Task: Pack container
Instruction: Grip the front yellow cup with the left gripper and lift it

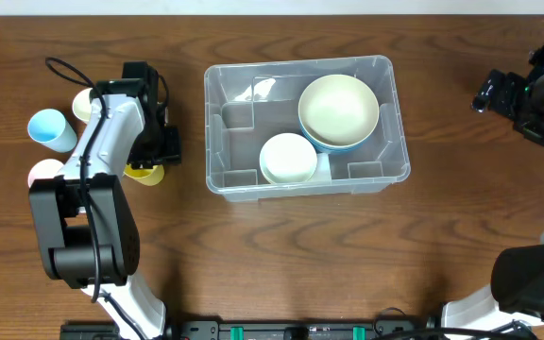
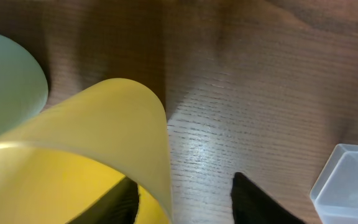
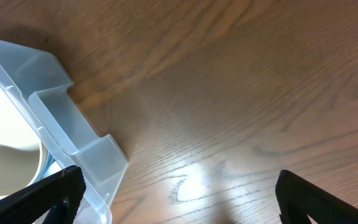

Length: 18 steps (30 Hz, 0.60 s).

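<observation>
Yellow cup (image 2: 92,143) seemingly straddled by left gripper (image 2: 185,194); container (image 1: 239,142) upright, lengthwise left-right.

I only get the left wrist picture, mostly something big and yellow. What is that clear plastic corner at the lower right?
Observer: The container, a large clear bin; overhead shows a cream bowl and a smaller pale bowl inside it.
Operator: And the yellow thing?
Observer: A yellow cup; overhead, a blue cup and a pink cup stand left of it.
Operator: Is the other arm busy?
Observer: No, the right gripper is open and empty, right of the container.
</observation>
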Available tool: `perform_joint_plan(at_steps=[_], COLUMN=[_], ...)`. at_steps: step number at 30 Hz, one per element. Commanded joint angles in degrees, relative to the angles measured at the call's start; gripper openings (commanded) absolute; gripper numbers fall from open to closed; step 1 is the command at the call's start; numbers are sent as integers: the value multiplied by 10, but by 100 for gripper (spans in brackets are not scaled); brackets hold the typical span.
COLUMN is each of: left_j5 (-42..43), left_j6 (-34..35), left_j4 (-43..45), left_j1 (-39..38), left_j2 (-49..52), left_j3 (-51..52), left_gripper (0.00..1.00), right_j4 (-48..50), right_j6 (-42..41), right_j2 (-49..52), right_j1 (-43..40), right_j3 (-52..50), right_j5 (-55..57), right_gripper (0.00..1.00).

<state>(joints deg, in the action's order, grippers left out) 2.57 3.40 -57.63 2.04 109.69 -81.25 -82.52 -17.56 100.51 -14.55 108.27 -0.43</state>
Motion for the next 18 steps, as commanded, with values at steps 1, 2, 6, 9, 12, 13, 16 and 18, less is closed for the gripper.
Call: perform_joint_plan(at_steps=[1,2,6,9,12,13,16,18], left_j5=[-7,-7,-7,-7,-7,-7,-11,-21], left_j6=[3,3,4,4,4,4,15,19], left_j4=[-1,-1,-1,-2,-4,-5,-10,-19], left_j1=[3,3,3,3,3,3,3,3], left_j2=[3,3,3,3,3,3,2,1], left_j3=[4,4,4,4,4,4,4,2], left_gripper=[43,43,28,13,6,6,6,6], right_j4=[0,0,0,0,0,0,0,0], right_j6=[-6,-6,-6,-6,-6,-6,-6,-6], right_j2=[-3,-3,-3,-3,-3,-3,-3,-3], right_j1=[-1,-1,-1,-1,-1,-1,-1,-1], right_j3=[7,7,7,7,7,7,7,7], right_j5=[0,0,0,0,0,0,0,0], right_gripper=[99,99,99,99,99,99,99,99])
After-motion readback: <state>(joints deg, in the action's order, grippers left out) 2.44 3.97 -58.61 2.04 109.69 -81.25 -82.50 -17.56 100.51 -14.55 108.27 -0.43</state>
